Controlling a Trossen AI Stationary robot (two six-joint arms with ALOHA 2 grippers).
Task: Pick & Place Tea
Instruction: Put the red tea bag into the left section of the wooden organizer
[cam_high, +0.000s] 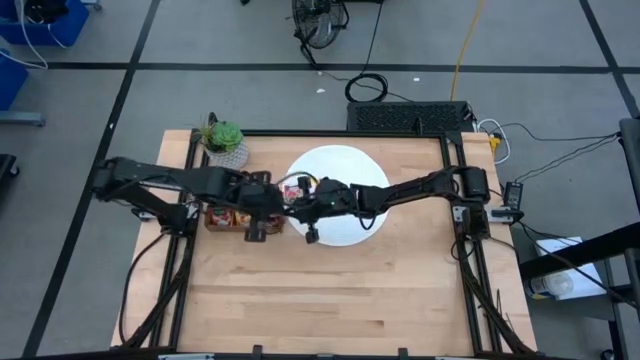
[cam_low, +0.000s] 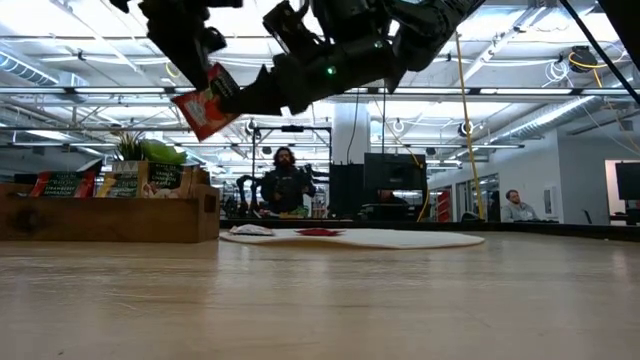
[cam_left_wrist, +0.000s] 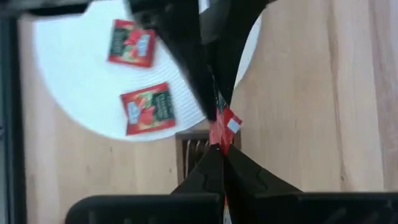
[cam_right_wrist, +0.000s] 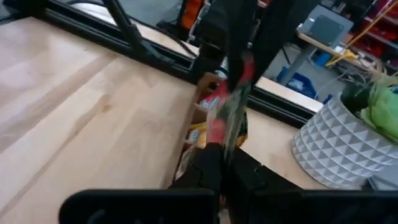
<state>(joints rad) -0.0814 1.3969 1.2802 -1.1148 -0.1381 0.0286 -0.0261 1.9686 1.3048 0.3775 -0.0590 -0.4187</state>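
Both my left claw (cam_left_wrist: 217, 146) and right claw (cam_right_wrist: 225, 146) grip one red sachet (cam_low: 203, 100) mid-air near the tray (cam_low: 110, 215); two sachets (cam_left_wrist: 148, 109) remain on the white disc (cam_left_wrist: 81, 93).

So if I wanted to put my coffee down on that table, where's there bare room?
The whole near half of the table, below both arms, is bare wood, as is the strip right of the white disc. It is crowded around the wooden tray and plant, where both grippers, left and right, pinch one red sachet in the air.
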